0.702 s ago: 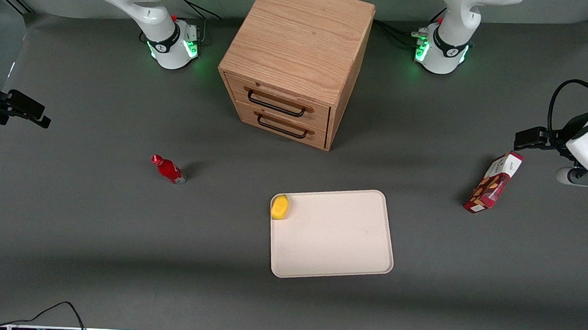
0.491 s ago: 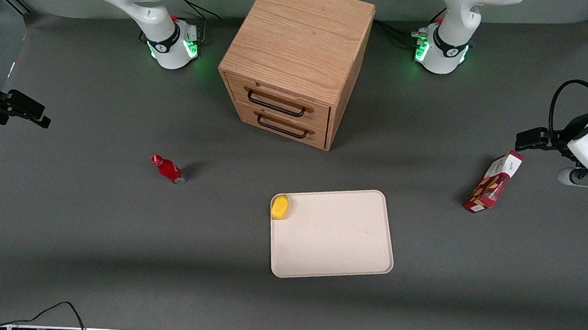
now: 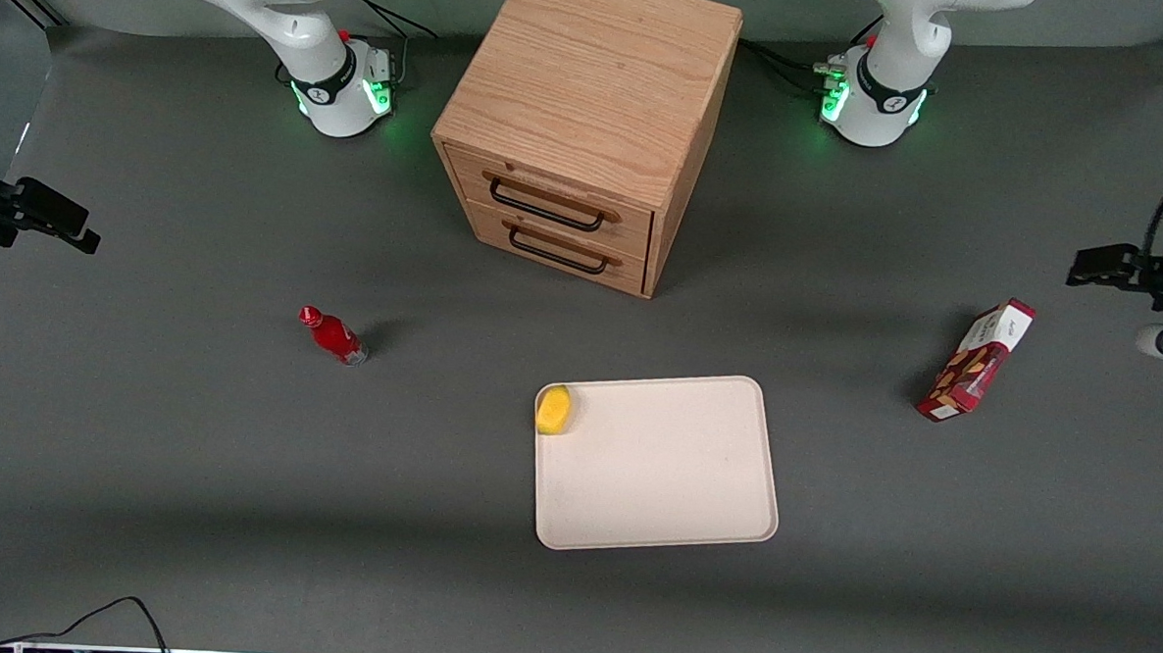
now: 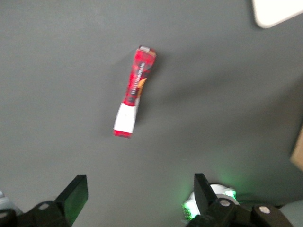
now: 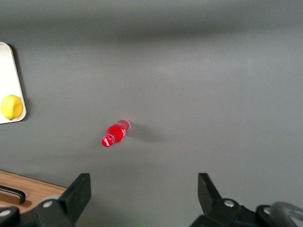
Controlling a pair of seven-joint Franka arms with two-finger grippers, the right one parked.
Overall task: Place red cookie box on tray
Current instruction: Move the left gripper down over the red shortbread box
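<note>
One red cookie box (image 3: 976, 360) stands on the bench (image 3: 193, 447) toward the working arm's end, well apart from the one tray (image 3: 673, 478); one yellow fruit (image 3: 554, 410) sits in a tray corner; one small red bottle (image 3: 334, 335) stands toward the parked arm's end; one wooden cabinet (image 3: 583, 120) has two drawers; the end effector (image 4: 139, 198) hangs beside the box, fingers spread, grasping nothing.
</note>
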